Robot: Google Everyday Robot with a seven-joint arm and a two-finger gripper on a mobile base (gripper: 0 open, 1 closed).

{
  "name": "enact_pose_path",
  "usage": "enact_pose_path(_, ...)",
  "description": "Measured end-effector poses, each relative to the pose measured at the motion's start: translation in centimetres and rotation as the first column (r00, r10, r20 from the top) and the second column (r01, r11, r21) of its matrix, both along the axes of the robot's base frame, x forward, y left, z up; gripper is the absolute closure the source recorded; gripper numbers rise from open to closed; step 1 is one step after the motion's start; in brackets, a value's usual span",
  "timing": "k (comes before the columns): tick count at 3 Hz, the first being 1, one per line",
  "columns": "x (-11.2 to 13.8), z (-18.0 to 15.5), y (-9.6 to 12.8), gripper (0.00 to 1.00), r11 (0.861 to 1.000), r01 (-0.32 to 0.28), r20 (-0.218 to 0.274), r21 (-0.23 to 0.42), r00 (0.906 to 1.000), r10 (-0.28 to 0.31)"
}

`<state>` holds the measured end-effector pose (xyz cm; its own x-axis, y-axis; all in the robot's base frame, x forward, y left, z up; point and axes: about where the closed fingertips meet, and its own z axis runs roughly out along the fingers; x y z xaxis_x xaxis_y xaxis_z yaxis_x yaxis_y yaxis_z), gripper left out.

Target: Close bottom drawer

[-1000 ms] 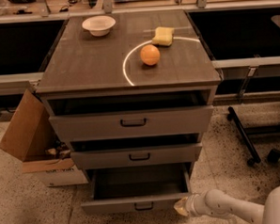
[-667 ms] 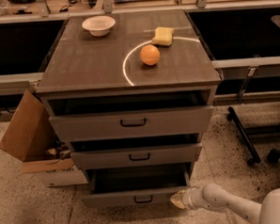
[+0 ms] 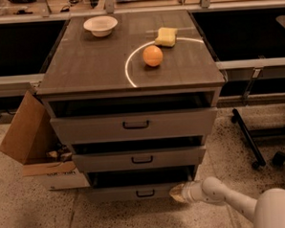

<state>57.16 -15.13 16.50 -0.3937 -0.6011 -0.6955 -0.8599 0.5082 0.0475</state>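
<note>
The bottom drawer (image 3: 137, 192) is the lowest grey front of the cabinet, with a small dark bar handle (image 3: 145, 194). It stands partly out, with a wide dark gap above it. My gripper (image 3: 177, 193) is at the end of the white arm coming from the lower right. Its tip touches the right end of the bottom drawer's front, near the floor.
The middle drawer (image 3: 140, 158) and top drawer (image 3: 133, 125) stand partly open above. On the cabinet top are a white bowl (image 3: 100, 25), an orange (image 3: 153, 56) and a yellow sponge (image 3: 166, 37). A cardboard box (image 3: 31, 136) stands at the left; a chair base (image 3: 259, 143) at the right.
The bottom drawer has slid inward, from well open to about half open. My gripper has followed it toward the cabinet, staying against the front's right end.
</note>
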Motion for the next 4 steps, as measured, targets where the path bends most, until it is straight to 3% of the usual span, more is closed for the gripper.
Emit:
enact_pose_path(2, 5.2, 0.5, -0.5, 1.0, 1.0, -0.006, 0.024, 0.014, 0.9997, 0.005)
enact_pose_path(3, 5.6, 0.4, -0.7, 1.0, 1.0, -0.008, 0.022, 0.021, 0.9997, 0.008)
enact_pose_path(4, 5.1, 0.6, -1.2, 1.0, 0.997, -0.027, 0.034, 0.068, 0.9991, 0.025)
